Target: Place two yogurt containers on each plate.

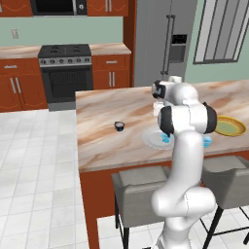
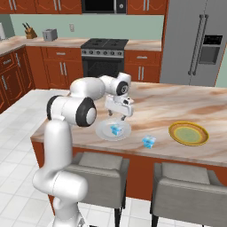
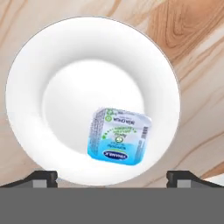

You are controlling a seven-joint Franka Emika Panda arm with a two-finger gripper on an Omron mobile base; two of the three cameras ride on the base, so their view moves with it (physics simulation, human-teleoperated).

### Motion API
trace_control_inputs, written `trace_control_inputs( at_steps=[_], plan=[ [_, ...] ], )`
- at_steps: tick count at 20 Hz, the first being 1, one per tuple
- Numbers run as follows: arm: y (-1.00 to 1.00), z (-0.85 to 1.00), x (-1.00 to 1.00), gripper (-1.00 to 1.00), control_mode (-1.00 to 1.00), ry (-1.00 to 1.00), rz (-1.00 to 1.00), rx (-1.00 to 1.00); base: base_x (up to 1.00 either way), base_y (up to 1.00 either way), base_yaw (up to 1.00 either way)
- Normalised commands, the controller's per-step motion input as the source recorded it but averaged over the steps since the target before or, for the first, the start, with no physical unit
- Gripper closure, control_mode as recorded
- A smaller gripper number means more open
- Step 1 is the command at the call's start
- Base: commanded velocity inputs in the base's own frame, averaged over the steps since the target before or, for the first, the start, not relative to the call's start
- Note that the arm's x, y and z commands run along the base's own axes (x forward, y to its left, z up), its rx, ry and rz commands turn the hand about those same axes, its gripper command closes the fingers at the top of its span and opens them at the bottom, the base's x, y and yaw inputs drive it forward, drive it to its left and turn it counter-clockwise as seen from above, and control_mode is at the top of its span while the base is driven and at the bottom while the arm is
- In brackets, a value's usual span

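gripper (image 2: 120, 116) hung empty over the plain white-grey round plate (image 3: 30, 87), fingers spread wide | i saw one light blue yogurt cup (image 3: 118, 136) lying on it | nearest spare light blue cup (image 2: 149, 141) sat toward the yellow-rimmed plate (image 2: 188, 133), rightward of the hand

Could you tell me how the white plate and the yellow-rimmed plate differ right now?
The white plate is plain pale, while the yellow-rimmed plate has a greenish centre. The white plate holds one light blue yogurt cup; the yellow-rimmed plate holds none. Both are round, shallow, similar in size, and lie flat on the counter.
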Motion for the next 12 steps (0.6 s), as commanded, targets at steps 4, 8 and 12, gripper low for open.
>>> trace_control_inputs(
  at_steps=[4,8,12],
  plan=[
    [0.58,0.14,0.00,-1.00,-1.00,-0.25,0.22,0.00,0.00,0.00,0.00],
    [0.74,0.00,0.11,-1.00,-1.00,-0.08,0.39,0.00,0.00,0.00,0.00],
    [0.80,0.00,0.27,-1.00,-1.00,0.00,0.58,0.00,0.00,0.00,0.00]
  ],
)
